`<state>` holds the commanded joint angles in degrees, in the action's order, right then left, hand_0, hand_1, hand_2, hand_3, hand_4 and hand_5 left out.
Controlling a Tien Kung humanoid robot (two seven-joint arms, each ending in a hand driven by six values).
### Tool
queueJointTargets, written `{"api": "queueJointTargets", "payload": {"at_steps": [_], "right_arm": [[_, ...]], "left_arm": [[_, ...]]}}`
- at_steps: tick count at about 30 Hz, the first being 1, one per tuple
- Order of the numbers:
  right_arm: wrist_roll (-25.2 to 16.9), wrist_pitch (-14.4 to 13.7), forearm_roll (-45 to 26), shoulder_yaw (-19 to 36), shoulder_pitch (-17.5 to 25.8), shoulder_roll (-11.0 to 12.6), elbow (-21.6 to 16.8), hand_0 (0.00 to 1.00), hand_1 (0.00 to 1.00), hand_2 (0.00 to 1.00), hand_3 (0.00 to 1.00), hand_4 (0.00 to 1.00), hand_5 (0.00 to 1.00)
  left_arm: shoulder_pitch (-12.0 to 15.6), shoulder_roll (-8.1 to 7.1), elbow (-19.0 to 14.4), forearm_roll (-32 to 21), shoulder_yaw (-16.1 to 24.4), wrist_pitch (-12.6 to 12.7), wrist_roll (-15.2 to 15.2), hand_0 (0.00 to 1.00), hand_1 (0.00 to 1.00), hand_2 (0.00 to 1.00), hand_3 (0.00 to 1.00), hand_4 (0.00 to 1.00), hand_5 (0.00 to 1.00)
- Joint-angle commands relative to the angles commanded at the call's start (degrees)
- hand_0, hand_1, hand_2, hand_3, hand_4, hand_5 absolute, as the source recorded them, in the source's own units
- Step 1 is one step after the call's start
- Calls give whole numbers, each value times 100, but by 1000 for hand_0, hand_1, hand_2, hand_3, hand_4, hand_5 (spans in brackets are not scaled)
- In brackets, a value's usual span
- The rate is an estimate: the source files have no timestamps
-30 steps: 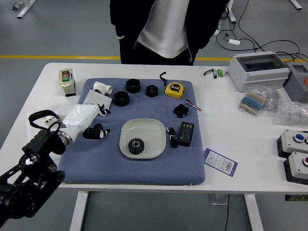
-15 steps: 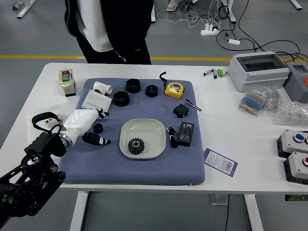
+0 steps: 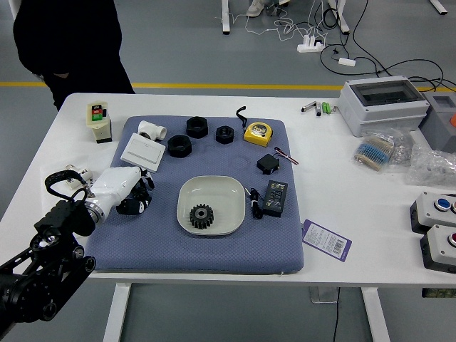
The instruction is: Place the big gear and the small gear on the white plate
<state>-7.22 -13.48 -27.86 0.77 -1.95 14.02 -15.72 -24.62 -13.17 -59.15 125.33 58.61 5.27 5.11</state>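
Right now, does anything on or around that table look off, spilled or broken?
Nothing looks spilled or broken. The purple-edged card lies slanted beside the mat, out of line with it, and white cables lie tangled on the floor beyond the table.

Gear in the plate, plate on the mat
Tape measure's on the mat too, kinda behind and right of the plate. Switch box's over at the table's back left, card's by the mat's right edge.

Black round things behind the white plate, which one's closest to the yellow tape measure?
The smallest one, just left of the tape measure; the two bigger ones sit farther left.
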Motion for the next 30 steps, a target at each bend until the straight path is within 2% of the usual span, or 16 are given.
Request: {"api": "queueJointTargets", "payload": {"at_steps": [2,3,12,20,22,27,30], "right_arm": [[1,-1,9,4,6,0,0,605,626,724,538,729,697],[3,-2,16,7,10,0,1,605,626,724,538,729,699],[-7,5,-19,-10,10,3,0,604,626,724,538,729,698],[-13,14,-48,-24,-18,6,-1,605,626,724,538,730,699],[-13,16,-48,-25,-25,9,-1,606,626,724,538,730,699],[-12,18,-48,-25,-42,14,-1,607,626,724,538,730,699],[-7,16,-34,-22,-53,19,-3,607,626,724,538,730,699]], "left_arm": [[9,-3,0,-25,1,4,19,327,411,458,525,2,2],[13,-5,-1,-36,-1,2,30,273,379,441,511,2,2],[27,-34,-229,-1,11,5,46,260,364,436,505,2,2],[-7,-66,-810,23,-10,47,46,264,359,434,504,2,2],[-21,-68,-1050,7,-46,72,39,268,358,432,503,2,2],[-150,-61,-1432,-98,-356,186,-88,270,360,431,502,2,2],[-278,-44,-1447,-187,-646,237,-173,270,360,431,502,2,2]]}}
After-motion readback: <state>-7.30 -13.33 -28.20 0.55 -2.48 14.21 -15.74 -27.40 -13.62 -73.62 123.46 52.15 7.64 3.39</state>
